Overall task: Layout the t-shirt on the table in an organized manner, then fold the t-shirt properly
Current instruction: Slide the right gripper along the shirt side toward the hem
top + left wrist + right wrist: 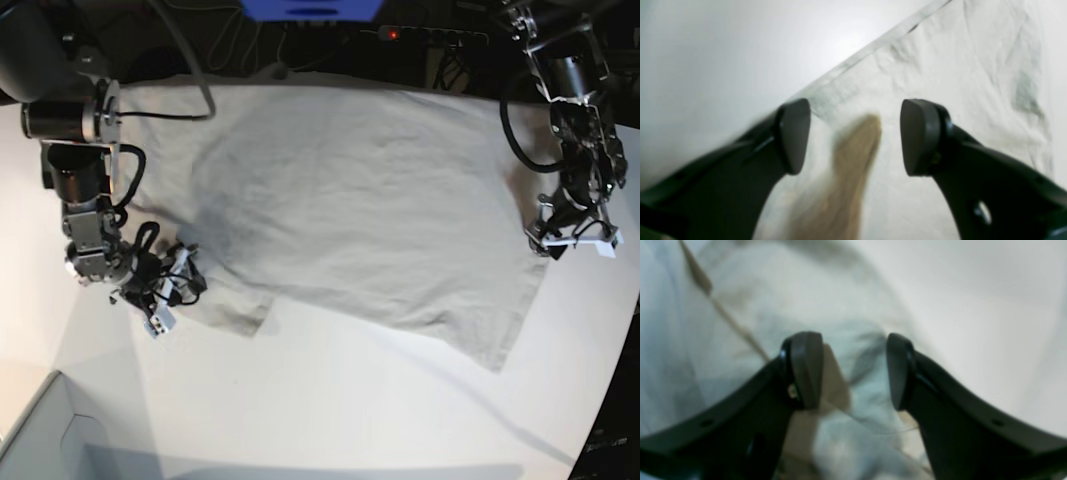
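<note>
Left wrist: left gripper (855, 136) is hovering with jaws apart over the t-shirt (940, 83) hem, nothing held, likely lining up an edge grab.

Right wrist: right gripper (855, 370) is gaping over bunched cloth, gripping nothing.

Base: shirt is lying mostly spread on the white table (350, 400), one corner rumpled by the right gripper; cables (250, 45) are trailing behind, a pale box corner (40, 440) is sitting near.
</note>
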